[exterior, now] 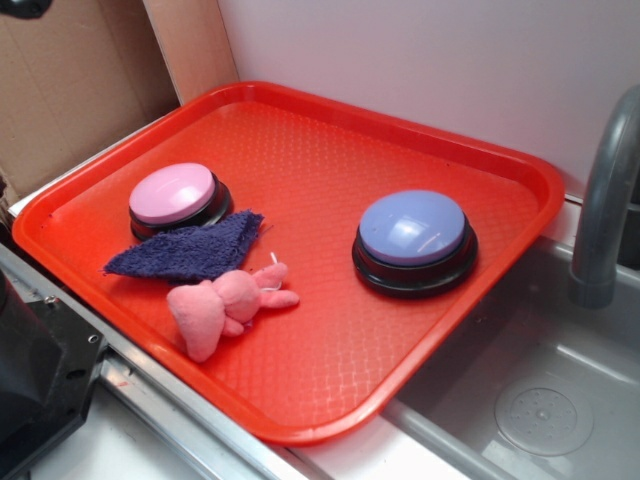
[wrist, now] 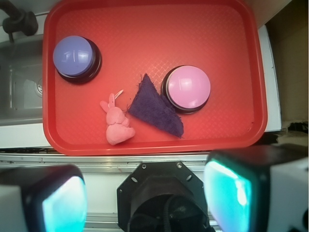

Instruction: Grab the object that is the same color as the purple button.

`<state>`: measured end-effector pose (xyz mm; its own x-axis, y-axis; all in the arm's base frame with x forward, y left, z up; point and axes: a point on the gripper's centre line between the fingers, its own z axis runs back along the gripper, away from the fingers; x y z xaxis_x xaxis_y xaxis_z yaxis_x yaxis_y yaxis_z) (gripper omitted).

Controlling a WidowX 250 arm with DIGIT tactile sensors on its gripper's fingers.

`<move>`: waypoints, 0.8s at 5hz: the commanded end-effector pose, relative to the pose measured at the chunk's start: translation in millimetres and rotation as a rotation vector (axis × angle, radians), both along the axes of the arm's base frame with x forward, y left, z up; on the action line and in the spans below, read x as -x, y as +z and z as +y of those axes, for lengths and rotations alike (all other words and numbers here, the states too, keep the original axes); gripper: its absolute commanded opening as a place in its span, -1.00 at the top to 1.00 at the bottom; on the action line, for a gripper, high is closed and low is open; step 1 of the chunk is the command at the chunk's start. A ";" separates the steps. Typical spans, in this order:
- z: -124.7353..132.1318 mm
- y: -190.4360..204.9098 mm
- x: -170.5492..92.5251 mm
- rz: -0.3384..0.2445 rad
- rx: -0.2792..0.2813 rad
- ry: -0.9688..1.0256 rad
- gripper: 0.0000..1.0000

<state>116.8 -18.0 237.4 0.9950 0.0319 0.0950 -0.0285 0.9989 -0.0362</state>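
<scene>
A: Gripper [wrist: 145,193] sits at the bottom of the wrist view, its two pads wide apart with nothing between them, so it reads as open and empty. It hangs outside the near rim of the red tray [wrist: 145,19], not yet over the contents.

B: Target location?

A: Purple button [wrist: 73,56] is upper left in the wrist view. Matching colour is the dark purple cloth [wrist: 153,107], centre of the frame, roughly triangular, lying flat. Its right edge touches the base of the pink button [wrist: 187,88]; in the exterior view one corner laps against that base. The pink plush toy [wrist: 116,123] lies just beside its lower-left edge, touching or nearly so.

B: Approach notes?

A: Judgement: centre over the cloth's middle, clear of both neighbours. Descend straight down until the pads meet the tray surface, since the fabric is thin and floppy. Pinch a fold rather than an edge. Align the jaws so neither pad lands on the button base or snags the toy's string loop.

B: Risk?

A: Closing too high would miss the fabric altogether.
</scene>
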 end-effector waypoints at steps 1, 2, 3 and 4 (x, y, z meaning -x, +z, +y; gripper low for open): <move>0.0 0.0 0.0 0.000 0.000 0.000 -1.00; 4.2 -21.5 -8.8 0.022 0.015 0.185 -1.00; 5.7 -43.1 -18.6 0.037 0.040 0.295 -1.00; 9.2 -75.3 -28.3 0.034 0.011 0.342 -1.00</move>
